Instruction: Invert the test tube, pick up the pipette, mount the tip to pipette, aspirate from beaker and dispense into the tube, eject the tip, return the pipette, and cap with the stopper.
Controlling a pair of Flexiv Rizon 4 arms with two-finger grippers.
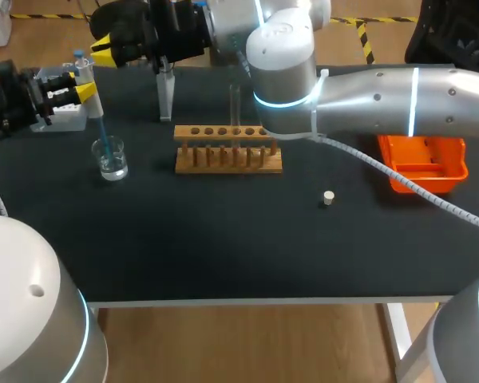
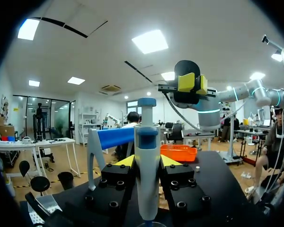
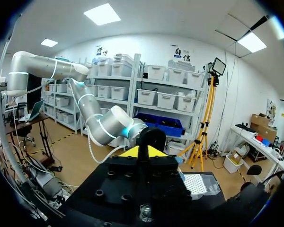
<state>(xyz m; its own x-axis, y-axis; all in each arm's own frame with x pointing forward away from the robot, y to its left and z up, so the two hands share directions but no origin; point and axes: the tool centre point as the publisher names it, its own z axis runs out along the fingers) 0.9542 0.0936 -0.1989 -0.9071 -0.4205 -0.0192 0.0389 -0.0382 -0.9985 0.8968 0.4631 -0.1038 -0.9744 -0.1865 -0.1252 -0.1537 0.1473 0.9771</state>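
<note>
**Pipette (image 2: 147, 170) tip-down in the beaker: aspiration in hand**

Pipette body fills the left wrist view, clamped from both sides between the left gripper (image 1: 80, 86) and its yellow tips. Its long axis runs vertical: blue plunger cap up, above the fingers, and the thin blue tip down, straight below the gripper, reaching into the beaker (image 1: 110, 159) of clear liquid.

Judging by this, the pick-up and tip mounting are done, and drawing from the beaker is the step in hand. A clear test tube (image 1: 235, 104) appears to stand upright at the wooden rack (image 1: 227, 148), well off to the left gripper's side, so the inverting looks finished too, though its open end is too small to confirm.

Still to do: dispense into the tube, eject the tip, return the pipette and cap the tube. The stopper (image 1: 328, 198) lies loose on the table, well apart from both grippers.

The right gripper (image 1: 108, 49) hangs just above and behind the pipette's top; it is nearly closed, but I cannot tell whether it is still closing.
</note>
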